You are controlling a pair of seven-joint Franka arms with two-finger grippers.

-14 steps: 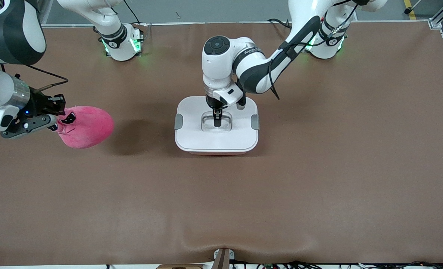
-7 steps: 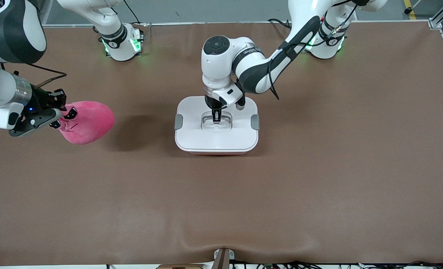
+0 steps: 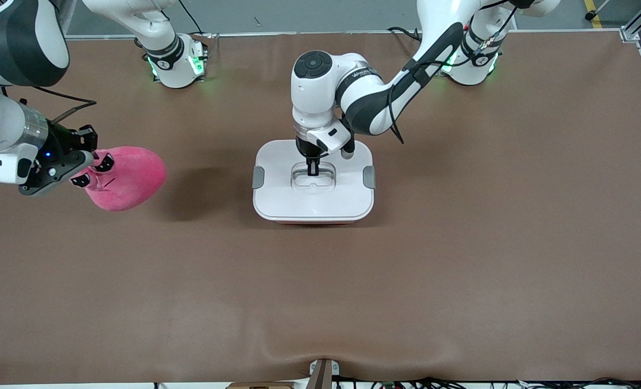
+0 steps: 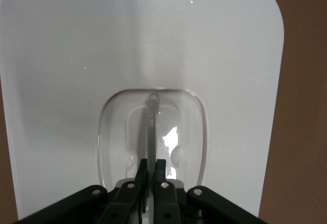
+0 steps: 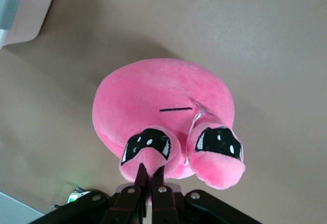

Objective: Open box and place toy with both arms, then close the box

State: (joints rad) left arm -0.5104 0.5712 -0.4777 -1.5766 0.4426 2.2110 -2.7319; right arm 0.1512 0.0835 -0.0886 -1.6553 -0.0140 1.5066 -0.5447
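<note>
The box (image 3: 277, 200) stands at the table's middle with its white lid on and a grey clip (image 3: 258, 176) at each end. My left gripper (image 3: 313, 170) is shut on the thin clear handle (image 4: 151, 114) in the lid's recessed centre; it also shows in the left wrist view (image 4: 152, 167). My right gripper (image 3: 85, 172) is shut on a flap of the pink plush toy (image 3: 128, 178) and holds it above the table at the right arm's end. In the right wrist view the gripper (image 5: 152, 174) pinches the toy (image 5: 158, 101) below one black eye.
A corner of the box (image 5: 25, 4) with a grey clip shows in the right wrist view. The toy's shadow (image 3: 190, 194) lies on the brown mat between toy and box. The arm bases (image 3: 177, 62) stand along the edge farthest from the front camera.
My right gripper has lifted the toy a little and shifted it slightly toward the bases. My left gripper's fingers have closed on the handle in the recess. The lid stays on the box.
</note>
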